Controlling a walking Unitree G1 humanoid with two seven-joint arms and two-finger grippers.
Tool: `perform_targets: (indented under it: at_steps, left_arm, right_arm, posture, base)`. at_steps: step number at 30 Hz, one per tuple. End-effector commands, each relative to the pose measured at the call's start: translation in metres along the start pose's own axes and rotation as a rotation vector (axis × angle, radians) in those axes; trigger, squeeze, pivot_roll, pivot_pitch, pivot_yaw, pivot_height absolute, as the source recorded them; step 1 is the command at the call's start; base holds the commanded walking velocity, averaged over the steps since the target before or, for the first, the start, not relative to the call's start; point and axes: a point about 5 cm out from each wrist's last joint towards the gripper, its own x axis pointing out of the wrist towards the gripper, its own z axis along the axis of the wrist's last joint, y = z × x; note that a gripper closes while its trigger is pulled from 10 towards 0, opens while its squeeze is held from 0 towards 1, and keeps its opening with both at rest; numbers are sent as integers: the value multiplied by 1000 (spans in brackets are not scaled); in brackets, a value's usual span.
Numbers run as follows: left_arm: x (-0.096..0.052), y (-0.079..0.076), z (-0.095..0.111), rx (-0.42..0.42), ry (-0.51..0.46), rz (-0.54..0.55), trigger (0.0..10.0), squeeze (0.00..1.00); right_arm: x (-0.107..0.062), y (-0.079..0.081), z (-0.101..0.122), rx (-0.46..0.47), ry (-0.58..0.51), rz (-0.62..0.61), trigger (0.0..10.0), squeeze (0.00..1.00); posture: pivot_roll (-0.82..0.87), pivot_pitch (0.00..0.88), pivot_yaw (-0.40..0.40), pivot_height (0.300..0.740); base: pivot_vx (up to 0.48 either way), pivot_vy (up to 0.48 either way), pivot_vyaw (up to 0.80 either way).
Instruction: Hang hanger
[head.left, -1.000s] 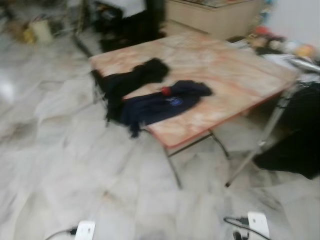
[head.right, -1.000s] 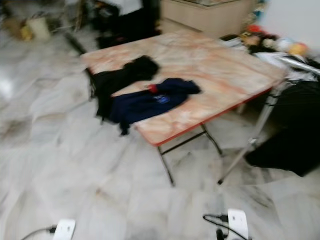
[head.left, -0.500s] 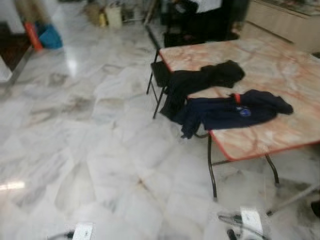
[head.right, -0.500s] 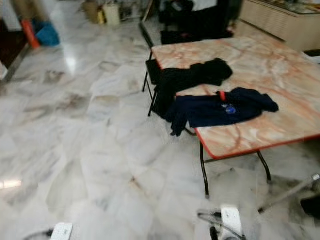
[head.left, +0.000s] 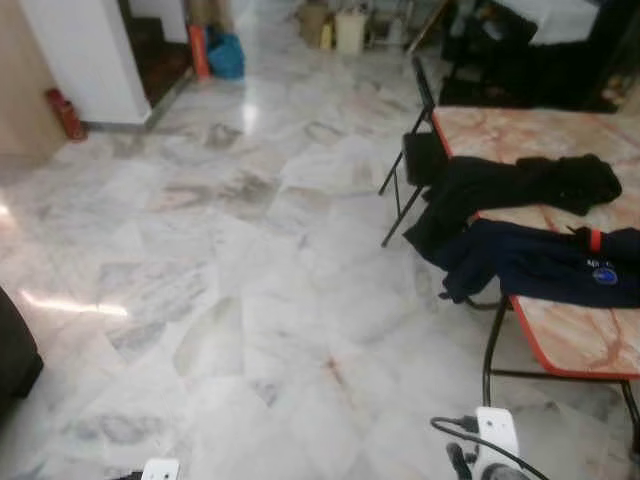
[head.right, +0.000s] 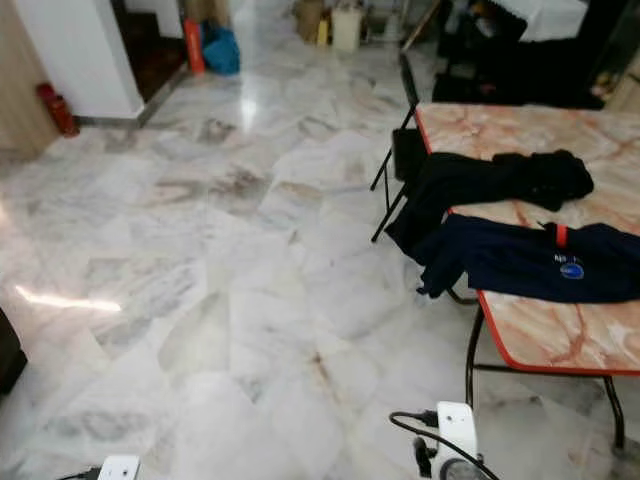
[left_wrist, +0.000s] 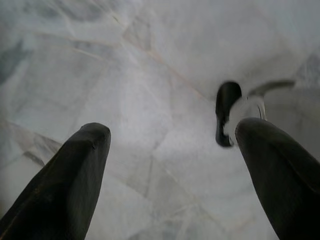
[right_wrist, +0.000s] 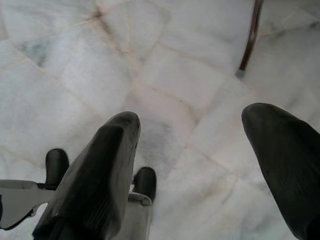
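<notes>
A navy garment (head.left: 545, 262) lies on the pink marble-patterned table (head.left: 575, 335) at the right, one sleeve hanging over the red edge. A small red piece (head.left: 594, 240), possibly part of a hanger, shows at its collar. A black garment (head.left: 510, 185) lies beside it and drapes off the table's left edge. Both arms hang low over the floor. My left gripper (left_wrist: 172, 145) is open with only marble tiles between its fingers. Likewise, my right gripper (right_wrist: 195, 145) is open above the floor and holds nothing.
A black folding chair (head.left: 420, 150) stands at the table's far corner. A white wall corner (head.left: 85, 55), a red extinguisher (head.left: 62, 115) and a blue bag (head.left: 225, 55) are at the far left. A dark table leg (right_wrist: 250, 37) stands near my right gripper. Open marble floor (head.left: 230, 280) spreads left.
The camera has swung left: the table and garments slid to the picture's right edge, and the wall corner and doorway came into view. The garments themselves have not moved.
</notes>
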Motion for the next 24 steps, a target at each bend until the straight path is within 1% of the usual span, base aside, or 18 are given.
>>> perform_targets:
  at_steps: [1, 19, 24]
  left_arm:
    - [1, -5, 4, 7, -7, -16, 10000, 0]
    - [1, -6, 4, 6, -9, -27, 10000, 0]
    - [1, -6, 3, 11, -7, -27, 10000, 0]
  right_arm:
    - [-3, -10, -12, 11, 40, -27, 10000, 0]
    - [-3, -10, -13, 21, 36, -33, 10000, 0]
    - [-3, -11, -14, 42, 32, -56, 10000, 0]
  posture:
    - [66, 0, -20, 740]
    - [62, 0, -18, 740]
    - [60, 0, -15, 740]
  base:
    - [0, 0, 0]
    - [0, 0, 0]
    - [0, 0, 0]
